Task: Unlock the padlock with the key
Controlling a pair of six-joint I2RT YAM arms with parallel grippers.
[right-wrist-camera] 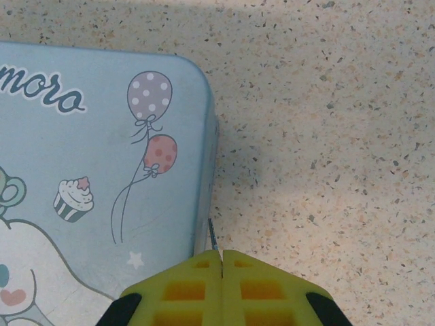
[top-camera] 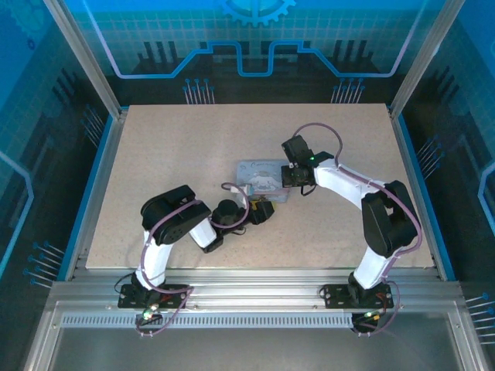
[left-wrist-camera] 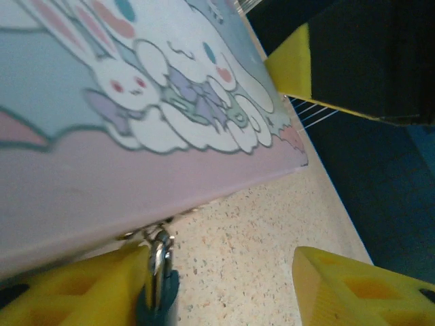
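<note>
pinching the key [right-wrist-camera: 213,236], right claw [right-wrist-camera: 222,257] beside tin [right-wrist-camera: 102,170].

Speckled beige table [top-camera: 170,147], pale-blue cartoon tin [top-camera: 254,175] ctr

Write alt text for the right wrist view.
The right claw, shut, pinches a thin dark key whose tip pokes out beside the right edge of a pale blue cartoon tin. The tin lies on a speckled table.

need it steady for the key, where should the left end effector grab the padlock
Probably the padlock's dark body, not the thin shackle hooked at the tin's edge: the body juts clear, so come from the table side.
</note>
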